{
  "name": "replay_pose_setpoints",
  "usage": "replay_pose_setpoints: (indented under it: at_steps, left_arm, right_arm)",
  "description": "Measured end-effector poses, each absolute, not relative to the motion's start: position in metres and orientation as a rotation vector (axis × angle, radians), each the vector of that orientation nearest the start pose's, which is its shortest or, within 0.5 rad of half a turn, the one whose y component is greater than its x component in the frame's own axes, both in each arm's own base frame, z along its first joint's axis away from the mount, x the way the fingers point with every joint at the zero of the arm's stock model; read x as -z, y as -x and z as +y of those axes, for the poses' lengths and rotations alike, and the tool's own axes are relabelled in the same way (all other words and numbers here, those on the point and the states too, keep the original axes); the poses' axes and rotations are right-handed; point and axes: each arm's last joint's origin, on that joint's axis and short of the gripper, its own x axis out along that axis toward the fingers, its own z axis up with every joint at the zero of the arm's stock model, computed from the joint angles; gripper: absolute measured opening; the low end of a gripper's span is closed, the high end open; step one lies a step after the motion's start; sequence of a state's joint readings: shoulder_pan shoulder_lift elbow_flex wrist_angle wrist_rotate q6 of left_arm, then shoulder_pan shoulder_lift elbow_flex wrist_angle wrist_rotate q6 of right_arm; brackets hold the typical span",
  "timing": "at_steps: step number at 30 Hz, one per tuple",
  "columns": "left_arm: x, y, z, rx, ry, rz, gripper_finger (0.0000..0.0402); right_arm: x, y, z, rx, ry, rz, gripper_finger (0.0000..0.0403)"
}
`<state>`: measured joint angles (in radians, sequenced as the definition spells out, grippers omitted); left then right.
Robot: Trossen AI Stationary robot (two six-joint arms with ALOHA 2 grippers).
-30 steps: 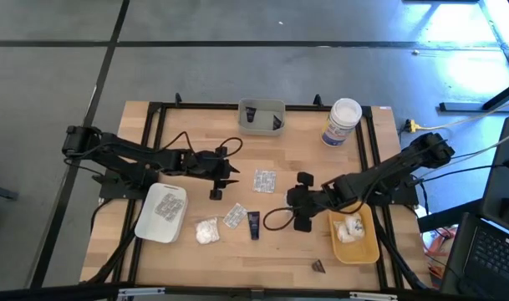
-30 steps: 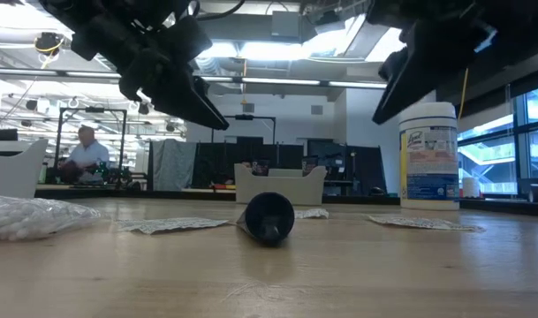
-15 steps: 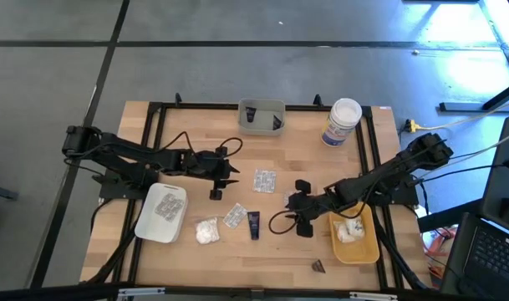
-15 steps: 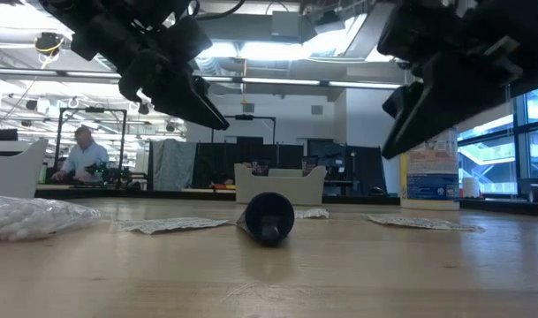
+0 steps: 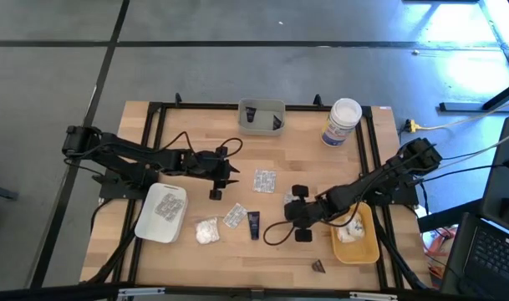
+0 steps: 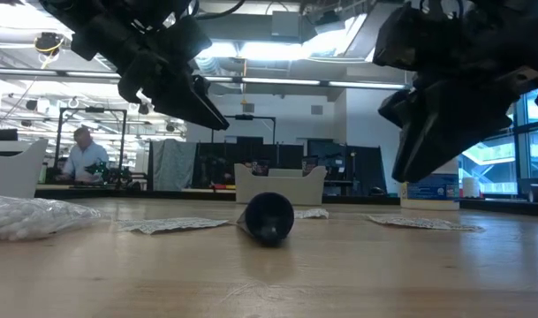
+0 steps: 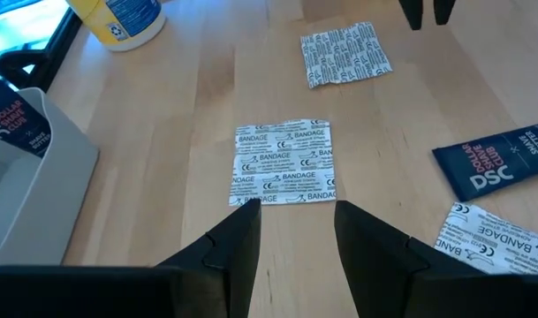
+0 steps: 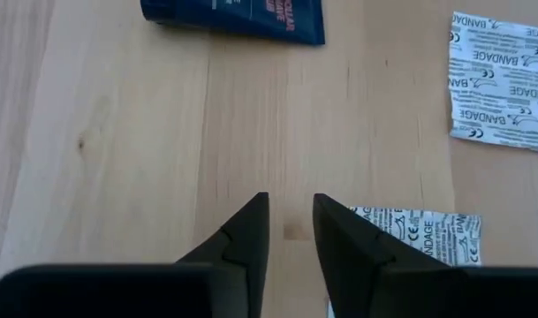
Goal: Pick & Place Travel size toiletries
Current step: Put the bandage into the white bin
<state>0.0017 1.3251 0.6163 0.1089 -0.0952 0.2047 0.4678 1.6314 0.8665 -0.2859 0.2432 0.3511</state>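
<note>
Silvery bandage packets lie flat on the wood: one (image 5: 264,180) mid-table, one (image 5: 235,216) beside a dark blue tube (image 5: 253,224), and one (image 8: 410,234) just beside my right gripper's finger. A white puffy bundle (image 5: 207,231) lies near the white tray (image 5: 147,224). A tiny dark cone (image 5: 318,266) sits near the front edge. My right gripper (image 8: 291,208) hangs low over bare wood right of the tube, fingers narrowly apart, nothing between them. My left gripper (image 7: 295,221) waits open above the table, short of the middle packet (image 7: 284,163).
A grey tray (image 5: 262,117) and a tall white jar (image 5: 343,122) stand at the far edge. A yellow tray (image 5: 364,248) at the right front holds a white bundle; the white tray holds a packet. A person sits in the room beyond (image 6: 83,155).
My right gripper has come down toward the table and a little toward its near edge, and now stands in front of the jar in the low view. My left arm and the items on the table have kept still.
</note>
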Motion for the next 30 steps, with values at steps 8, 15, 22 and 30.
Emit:
replay_pose_setpoints:
  at_steps: [8,15,22,30]
  left_arm:
    - [-0.191,-0.261,0.003,-0.032,-0.226,0.607,0.0143]
    - [-0.191,-0.261,0.003,-0.031,-0.226,0.607,0.0143]
    - [-0.191,-0.261,0.003,-0.021,-0.258,0.608,0.0143]
    - [-0.191,-0.261,0.003,-0.021,-0.250,0.608,0.0143]
  right_arm:
    - [-0.158,-0.268,0.126,0.022,0.093,1.074,0.0071]
    - [-0.158,-0.268,0.126,0.021,0.092,1.075,0.0106]
    - [-0.154,-0.271,0.123,0.018,0.073,1.091,0.0162]
    - [-0.148,-0.271,0.123,0.052,0.106,1.104,0.0191]
